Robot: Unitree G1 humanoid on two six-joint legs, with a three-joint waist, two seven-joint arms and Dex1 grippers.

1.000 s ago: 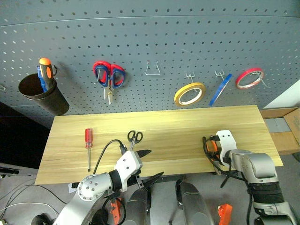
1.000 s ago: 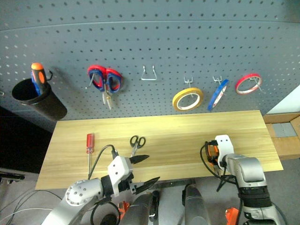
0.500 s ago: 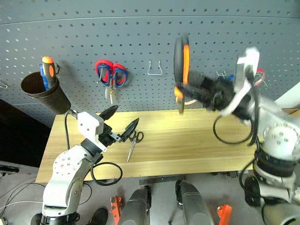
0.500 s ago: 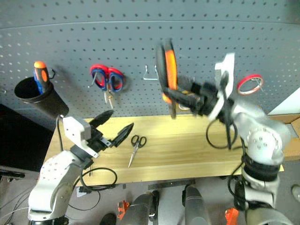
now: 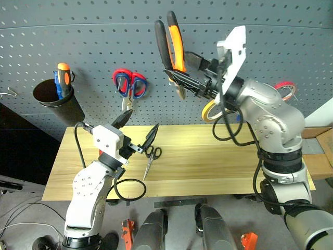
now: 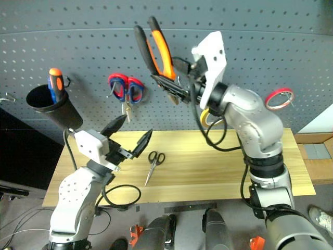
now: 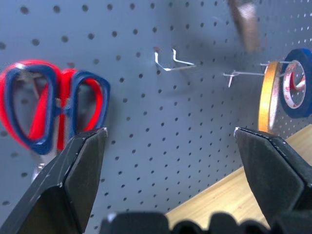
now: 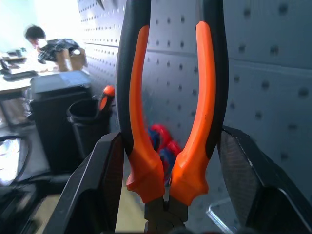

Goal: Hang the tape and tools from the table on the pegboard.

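Observation:
My right gripper (image 5: 183, 79) is shut on the orange-and-black pliers (image 5: 176, 46), holding them handles-up close to the grey-blue pegboard (image 5: 78, 31). In the right wrist view the handles (image 8: 170, 122) stand between the two fingers. My left gripper (image 5: 139, 130) is open and holds nothing; it hovers above the left part of the wooden table (image 5: 218, 161). Small black-handled scissors (image 5: 151, 155) lie flat just right of it. The yellow tape (image 5: 208, 110) hangs on a pegboard hook, partly hidden by my right arm.
Red-and-blue scissors (image 5: 130, 83) hang on the board, and a black cup (image 5: 57, 101) holds an orange-and-blue screwdriver at the left. A bare wire hook (image 7: 170, 61) sits between scissors and tapes. Blue tape (image 7: 297, 90) and red tape (image 5: 285, 87) hang further right.
My right gripper rose from the table's front edge and swung left, carrying the pliers up to the pegboard. My left gripper lifted from above the table's front edge to higher over the tabletop.

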